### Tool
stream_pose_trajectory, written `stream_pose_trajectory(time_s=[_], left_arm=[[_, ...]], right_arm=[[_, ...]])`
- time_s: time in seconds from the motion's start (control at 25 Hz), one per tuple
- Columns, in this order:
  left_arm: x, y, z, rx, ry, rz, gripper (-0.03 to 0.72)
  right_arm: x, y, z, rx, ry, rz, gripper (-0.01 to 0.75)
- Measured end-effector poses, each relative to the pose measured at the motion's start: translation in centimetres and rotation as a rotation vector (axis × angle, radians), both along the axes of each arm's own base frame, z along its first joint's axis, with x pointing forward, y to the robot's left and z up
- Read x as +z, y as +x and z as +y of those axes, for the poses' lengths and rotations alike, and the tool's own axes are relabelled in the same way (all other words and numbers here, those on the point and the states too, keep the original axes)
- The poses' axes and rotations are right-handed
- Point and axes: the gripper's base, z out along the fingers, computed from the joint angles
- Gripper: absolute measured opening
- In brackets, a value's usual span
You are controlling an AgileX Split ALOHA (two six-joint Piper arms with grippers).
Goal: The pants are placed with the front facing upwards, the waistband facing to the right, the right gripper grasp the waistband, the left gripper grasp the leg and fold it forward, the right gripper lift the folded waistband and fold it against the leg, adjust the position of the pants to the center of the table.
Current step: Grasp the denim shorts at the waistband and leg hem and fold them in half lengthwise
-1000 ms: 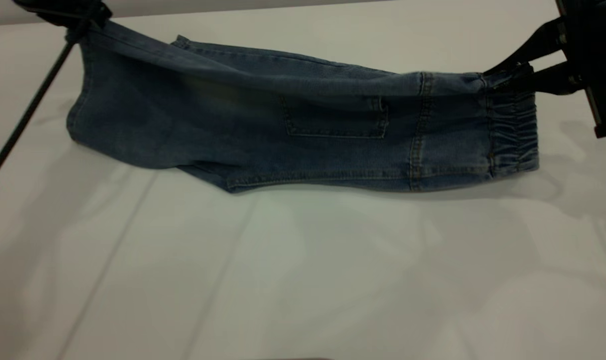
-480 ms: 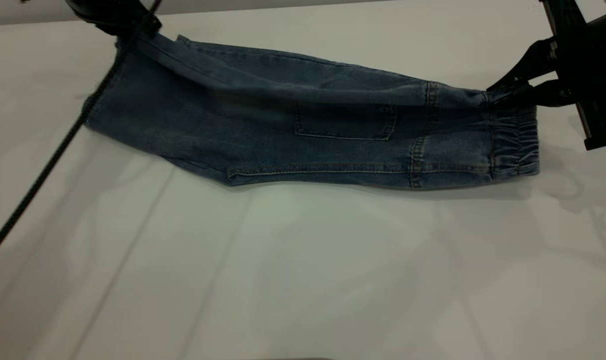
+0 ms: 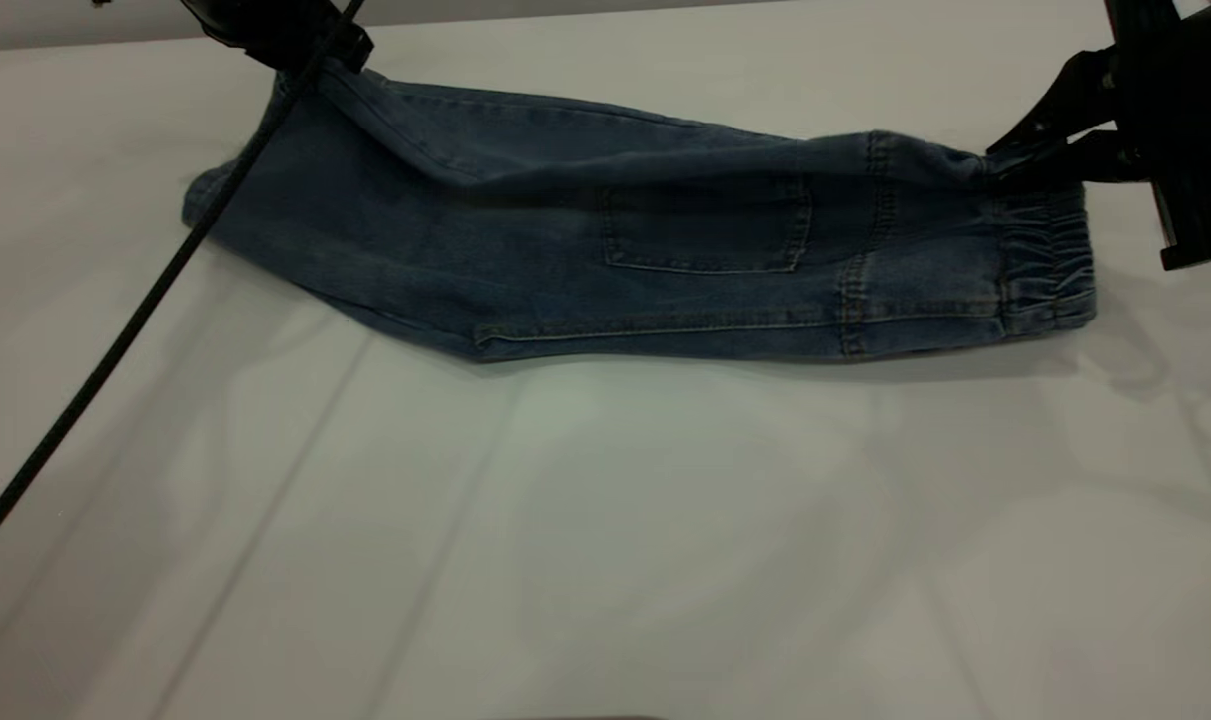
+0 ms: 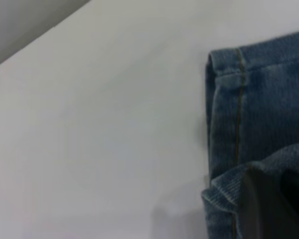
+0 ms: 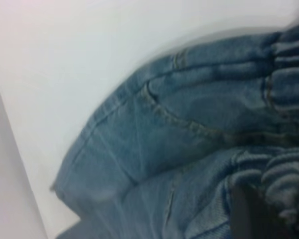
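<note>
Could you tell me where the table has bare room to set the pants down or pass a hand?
The table is bare across its whole near half, in front of the pants. The far strip is crowded: the left gripper pinches the leg end, the right gripper the waistband, and a black cable crosses the left side.

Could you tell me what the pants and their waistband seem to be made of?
The pants look like blue denim, matte and slightly faded, with a visible twill weave and tan stitching. The waistband seems the same denim gathered over elastic, judging by its tight ruffles.
</note>
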Motion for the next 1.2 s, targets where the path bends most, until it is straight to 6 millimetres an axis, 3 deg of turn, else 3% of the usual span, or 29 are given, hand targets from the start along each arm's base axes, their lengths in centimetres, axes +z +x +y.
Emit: stream_pose_trajectory(time_s=[0.16, 0.28, 0.6, 0.84, 0.96, 1.2], left_arm=[[-0.9, 0.2, -0.1, 0.054, -0.06, 0.01, 0.071], [-1.3, 0.3, -0.1, 0.082, -0.092, 0.015, 0.129], [-1.3, 0.3, -0.2, 0.153, -0.165, 0.02, 0.39], [-1.2, 0.3, -0.1, 0.181, -0.186, 0.027, 0.427], [-0.1, 0.1, 0.1, 0.211, -0.188, 0.032, 0.428], [4.6, -0.6, 0.7, 0.206, -0.117, 0.012, 0.43]], right_arm=[[-0.2, 0.0, -0.2, -0.045, -0.007, 0.029, 0.097], [-0.3, 0.0, -0.4, -0.065, -0.014, 0.042, 0.118], [-0.2, 0.3, -0.5, -0.076, -0.03, 0.038, 0.287], [0.2, 0.5, -0.2, 0.012, -0.034, -0.029, 0.366], [0.9, 0.7, 0.6, 0.136, -0.006, -0.13, 0.37], [1.5, 0.1, 1.6, 0.4, -0.009, -0.295, 0.375]])
